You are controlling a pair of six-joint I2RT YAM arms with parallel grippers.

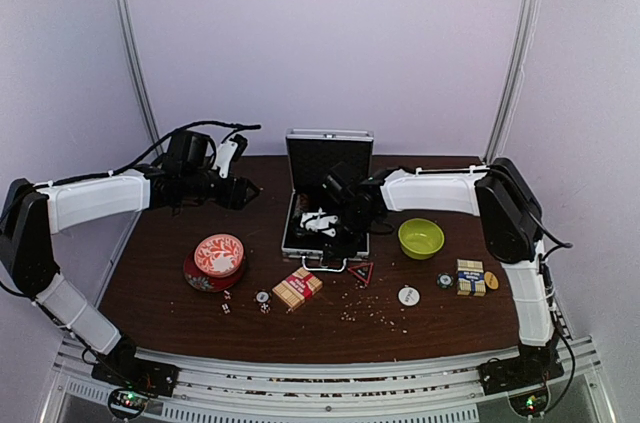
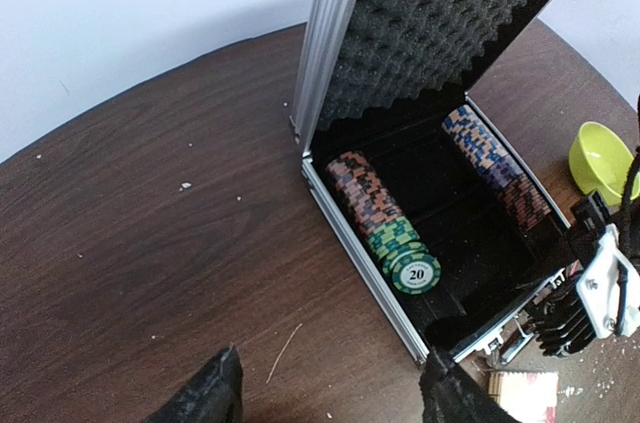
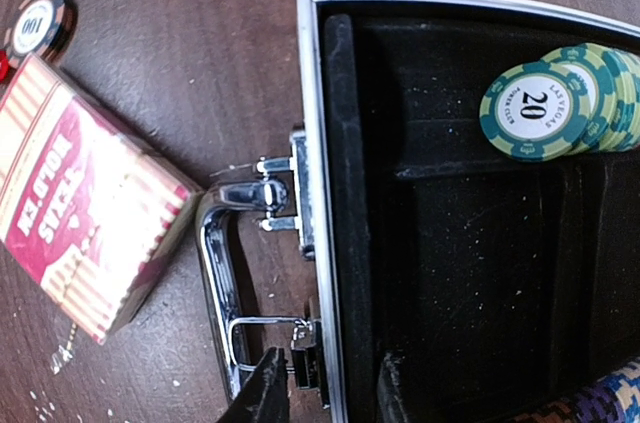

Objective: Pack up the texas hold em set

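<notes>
Packing looks partly done: the open silver case [image 1: 326, 211] sits mid-table with chip rows [image 2: 385, 225] in its side slots, while a card deck [image 1: 297, 288] lies just in front. Right gripper [image 3: 330, 383] hovers low over the case's front rim, empty, fingers narrowly parted; it should lift clear before fetching loose pieces. Left gripper [image 2: 330, 388] hangs wide and empty, left of the case.

The left gripper [image 2: 330, 388] hovered with fingers spread, arm stretched toward the tabletop's far-left corner. The right gripper [image 3: 325, 388] pointed down mid-table, fingers partly apart.
</notes>
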